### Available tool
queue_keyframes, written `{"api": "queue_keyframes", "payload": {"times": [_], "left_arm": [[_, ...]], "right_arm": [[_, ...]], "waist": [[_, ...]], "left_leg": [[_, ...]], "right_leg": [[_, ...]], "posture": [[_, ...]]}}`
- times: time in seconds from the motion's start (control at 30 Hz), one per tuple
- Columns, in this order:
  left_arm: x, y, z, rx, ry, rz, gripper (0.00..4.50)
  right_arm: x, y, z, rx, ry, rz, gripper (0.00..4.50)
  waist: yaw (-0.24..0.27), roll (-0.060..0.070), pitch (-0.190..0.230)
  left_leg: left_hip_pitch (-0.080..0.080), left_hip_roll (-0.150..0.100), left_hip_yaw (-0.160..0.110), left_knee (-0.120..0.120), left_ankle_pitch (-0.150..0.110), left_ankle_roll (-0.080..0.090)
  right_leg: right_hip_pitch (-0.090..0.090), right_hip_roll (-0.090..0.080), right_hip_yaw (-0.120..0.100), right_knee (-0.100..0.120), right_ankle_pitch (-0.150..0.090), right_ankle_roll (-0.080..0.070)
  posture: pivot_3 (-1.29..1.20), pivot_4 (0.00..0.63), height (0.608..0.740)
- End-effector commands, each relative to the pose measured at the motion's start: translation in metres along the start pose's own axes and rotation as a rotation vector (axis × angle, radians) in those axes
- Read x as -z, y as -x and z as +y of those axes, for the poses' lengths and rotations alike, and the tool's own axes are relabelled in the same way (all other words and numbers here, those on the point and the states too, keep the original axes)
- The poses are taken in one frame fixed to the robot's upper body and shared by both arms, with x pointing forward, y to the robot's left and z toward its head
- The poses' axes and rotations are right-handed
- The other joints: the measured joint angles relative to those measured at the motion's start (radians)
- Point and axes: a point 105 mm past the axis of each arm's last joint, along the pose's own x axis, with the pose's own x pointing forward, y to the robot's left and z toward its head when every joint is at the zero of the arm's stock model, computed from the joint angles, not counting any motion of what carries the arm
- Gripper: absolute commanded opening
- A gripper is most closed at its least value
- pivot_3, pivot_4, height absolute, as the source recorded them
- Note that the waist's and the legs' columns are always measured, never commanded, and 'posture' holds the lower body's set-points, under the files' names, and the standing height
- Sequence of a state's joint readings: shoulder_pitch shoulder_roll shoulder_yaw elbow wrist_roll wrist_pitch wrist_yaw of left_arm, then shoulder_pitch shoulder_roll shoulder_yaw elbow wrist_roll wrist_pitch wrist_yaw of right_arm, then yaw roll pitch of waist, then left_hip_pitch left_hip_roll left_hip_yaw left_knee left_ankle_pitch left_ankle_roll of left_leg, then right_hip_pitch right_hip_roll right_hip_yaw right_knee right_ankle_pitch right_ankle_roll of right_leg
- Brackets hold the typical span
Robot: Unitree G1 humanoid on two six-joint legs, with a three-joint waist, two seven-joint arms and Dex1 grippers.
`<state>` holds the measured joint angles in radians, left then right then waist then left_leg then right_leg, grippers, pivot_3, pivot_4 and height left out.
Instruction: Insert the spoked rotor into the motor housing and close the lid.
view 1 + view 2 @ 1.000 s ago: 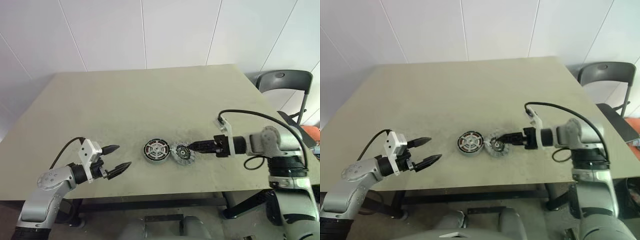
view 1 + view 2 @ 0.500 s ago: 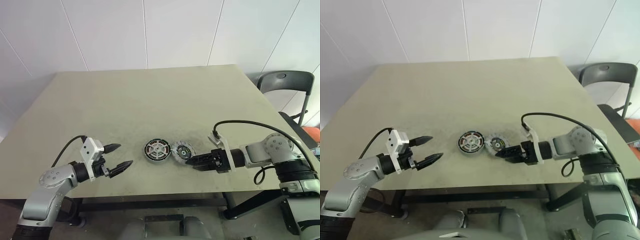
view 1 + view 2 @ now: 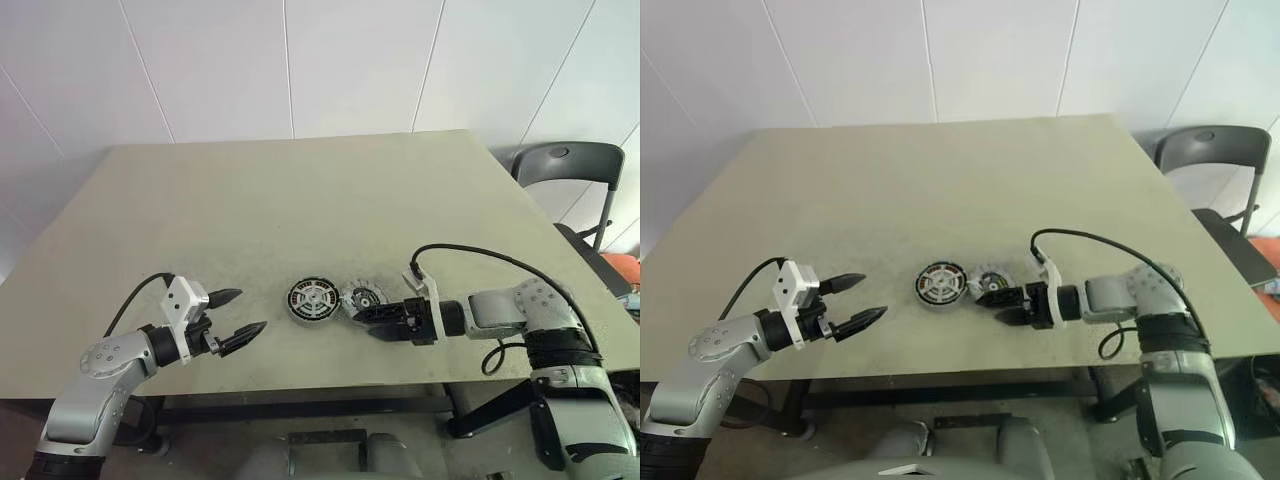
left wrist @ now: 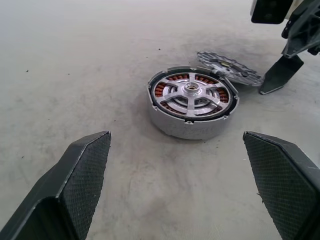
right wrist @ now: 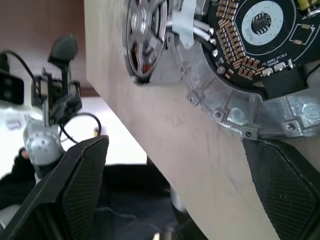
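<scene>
The motor housing (image 3: 314, 301) lies near the table's front edge, with copper windings showing under the spoked rotor (image 4: 192, 93), whose silver spokes and dark rim sit inside it. Just to its right lies the lid (image 3: 363, 297), a grey round cap; its circuit-board face (image 5: 260, 25) shows at the upper right of the right wrist view. The lid (image 4: 229, 68) rests tilted against the housing's side. My right gripper (image 3: 364, 322) is open at the lid's front right, one fingertip (image 4: 280, 75) down beside it. My left gripper (image 3: 240, 312) hangs open to the left of the housing, holding nothing.
The table (image 3: 300, 200) is a wide beige top, and the parts sit close to its front edge. A grey chair (image 3: 565, 165) stands past the table's right side, with an orange object (image 3: 622, 268) near it.
My right gripper has rolled and come left and down, from over the lid to low at its front right side. The left gripper and the housing have stayed put.
</scene>
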<state>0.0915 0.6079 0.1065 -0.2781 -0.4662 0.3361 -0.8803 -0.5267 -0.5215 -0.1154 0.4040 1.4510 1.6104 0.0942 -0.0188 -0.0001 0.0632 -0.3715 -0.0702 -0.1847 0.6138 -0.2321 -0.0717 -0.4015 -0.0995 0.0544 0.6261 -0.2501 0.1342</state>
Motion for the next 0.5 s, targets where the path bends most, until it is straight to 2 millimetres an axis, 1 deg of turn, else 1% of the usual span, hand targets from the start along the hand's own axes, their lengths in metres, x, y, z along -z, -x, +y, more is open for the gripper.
{"api": "queue_keyframes", "payload": {"times": [0.03, 0.2, 0.3, 0.4, 0.5], "left_arm": [[-0.01, -0.001, 0.001, 0.007, -0.043, -0.026, 4.5], [-0.009, -0.001, 0.002, 0.012, -0.044, -0.024, 4.5], [-0.009, -0.001, 0.003, 0.013, -0.045, -0.024, 4.5], [-0.008, -0.001, 0.004, 0.012, -0.046, -0.025, 4.5], [-0.008, -0.001, 0.004, 0.01, -0.046, -0.027, 4.5]], "right_arm": [[-0.012, 0.006, 0.006, -0.022, 0.001, -0.086, 4.48], [-0.018, 0.014, 0.003, 0.004, -0.002, -0.131, 4.48], [-0.026, 0.017, 0.002, 0.018, -0.008, -0.179, 4.48], [-0.028, 0.016, 0.001, 0.014, -0.018, -0.186, 4.48], [-0.033, 0.016, -0.003, -0.001, -0.065, -0.228, 4.48]], "waist": [[0.001, 0.0, 0.0], [0.003, 0.0, 0.0], [0.002, 0.001, 0.0], [0.002, 0.001, 0.0], [0.001, 0.001, 0.0]], "left_leg": [[0.0, 0.001, 0.0, 0.0, 0.0, 0.0], [0.0, 0.001, 0.0, 0.001, 0.0, 0.0], [-0.001, 0.001, 0.0, -0.001, 0.0, 0.0], [-0.001, 0.001, 0.0, -0.002, 0.0, 0.0], [-0.001, 0.001, 0.0, -0.002, 0.0, 0.0]], "right_leg": [[0.0, 0.001, 0.0, 0.0, 0.0, 0.0], [0.001, 0.001, 0.0, -0.002, 0.001, -0.001], [0.001, 0.001, 0.0, -0.005, 0.001, 0.0], [0.002, 0.001, 0.0, -0.007, 0.002, 0.0], [0.003, 0.001, 0.0, -0.007, 0.003, -0.001]], "posture": [[0.0, 0.0, 0.74], [0.0, 0.0, 0.74], [0.0, 0.0, 0.74], [0.0, 0.0, 0.74], [0.0, 0.0, 0.74]]}}
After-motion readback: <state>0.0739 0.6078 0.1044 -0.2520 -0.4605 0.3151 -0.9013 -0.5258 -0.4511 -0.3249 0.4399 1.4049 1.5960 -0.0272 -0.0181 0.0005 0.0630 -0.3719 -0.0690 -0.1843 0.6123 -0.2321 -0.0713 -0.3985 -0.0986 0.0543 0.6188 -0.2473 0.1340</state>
